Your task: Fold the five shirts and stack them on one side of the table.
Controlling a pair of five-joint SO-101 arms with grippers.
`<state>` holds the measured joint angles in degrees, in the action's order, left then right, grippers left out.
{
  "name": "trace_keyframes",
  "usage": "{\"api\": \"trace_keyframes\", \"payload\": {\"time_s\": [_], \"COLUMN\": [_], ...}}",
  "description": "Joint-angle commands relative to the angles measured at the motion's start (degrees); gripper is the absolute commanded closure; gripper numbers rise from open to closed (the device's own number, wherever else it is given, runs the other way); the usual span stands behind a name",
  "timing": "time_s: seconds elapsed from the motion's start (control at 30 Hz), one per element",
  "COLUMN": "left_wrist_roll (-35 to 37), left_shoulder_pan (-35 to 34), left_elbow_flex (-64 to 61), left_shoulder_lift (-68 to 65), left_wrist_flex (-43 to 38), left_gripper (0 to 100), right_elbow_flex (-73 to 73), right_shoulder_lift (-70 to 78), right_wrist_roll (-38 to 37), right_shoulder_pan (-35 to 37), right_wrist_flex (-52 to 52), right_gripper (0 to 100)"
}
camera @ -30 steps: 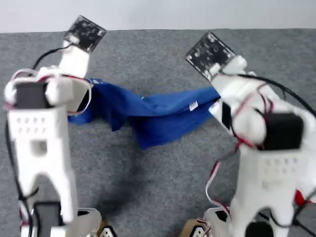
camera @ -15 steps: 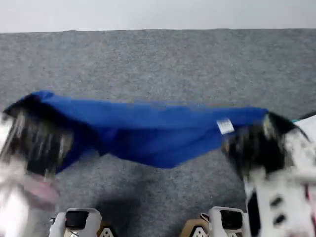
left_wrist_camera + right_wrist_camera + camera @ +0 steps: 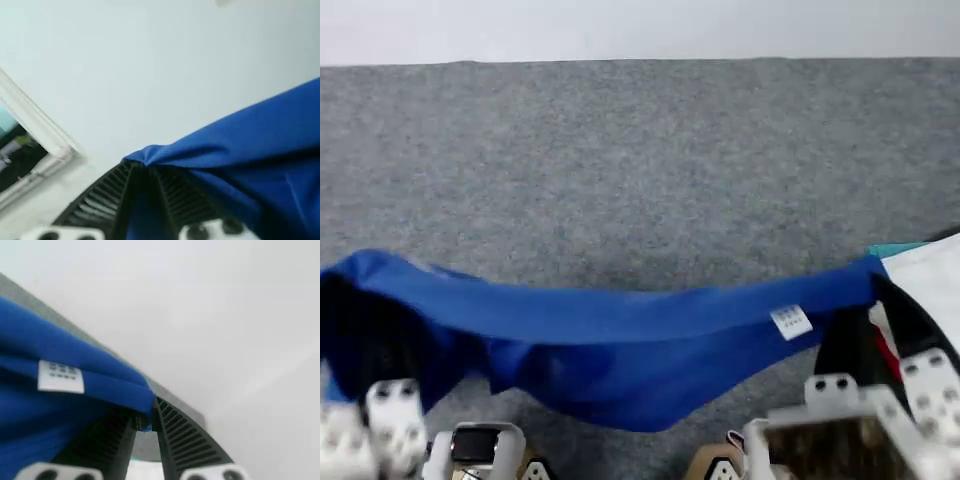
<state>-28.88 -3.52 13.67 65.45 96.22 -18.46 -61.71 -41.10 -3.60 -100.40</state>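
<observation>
A blue shirt (image 3: 620,330) hangs stretched between both arms above the grey table, sagging in the middle, with a white tag (image 3: 790,321) near its right end. My left gripper (image 3: 145,167) is shut on the shirt's (image 3: 240,150) left corner; in the high view it sits at the lower left (image 3: 345,300). My right gripper (image 3: 145,417) is shut on the right corner of the shirt (image 3: 60,365); in the high view it is at the lower right (image 3: 875,285). Both grippers are raised and tilted up toward the pale wall.
The grey felt table top (image 3: 640,160) lies bare behind the shirt. A white and teal garment (image 3: 930,265) sits at the right edge. The arm bases (image 3: 480,450) stand at the near edge.
Both arms have swung back toward the near edge and lifted, pulling the blue shirt off the table and stretching it wide between them. The shirt has come nearer the camera.
</observation>
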Motion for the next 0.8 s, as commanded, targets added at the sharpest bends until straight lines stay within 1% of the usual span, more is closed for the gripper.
{"api": "trace_keyframes", "payload": {"time_s": [0.0,0.1,0.2,0.33,0.47,0.53,0.6,0.7,0.77], "left_wrist_roll": [0.0,0.0,0.0,0.0,0.1,0.1,0.1,0.1,0.2], "left_shoulder_pan": [0.1,0.2,0.0,0.1,0.1,-0.2,-0.2,-0.3,-0.3], "left_elbow_flex": [-7.3,-19.0,-35.2,-57.5,-74.2,-78.5,-79.7,-78.0,-74.6], "left_shoulder_lift": [0.1,0.0,0.0,0.0,-0.8,-3.2,-7.2,-15.7,-22.3], "left_wrist_flex": [-0.1,-1.1,-6.7,-21.5,-37.8,-43.2,-46.5,-50.5,-52.3], "left_gripper": [100,100,100,100,100,100,100,100,100], "right_elbow_flex": [5.2,11.7,20.0,31.0,39.5,41.8,42.7,42.9,42.9], "right_shoulder_lift": [5.8,10.0,14.2,19.7,25.3,28.4,31.7,36.3,38.6], "right_wrist_roll": [0.4,0.5,0.5,0.7,0.8,0.9,0.9,0.9,0.9], "right_shoulder_pan": [-0.4,-0.3,0.1,4.1,7.3,8.2,8.4,8.0,8.0], "right_wrist_flex": [-1.3,2.8,10.0,22.3,35.5,39.8,42.6,46.5,48.9], "right_gripper": [98.8,98.8,98.8,98.8,98.8,98.8,98.8,98.8,98.8]}}
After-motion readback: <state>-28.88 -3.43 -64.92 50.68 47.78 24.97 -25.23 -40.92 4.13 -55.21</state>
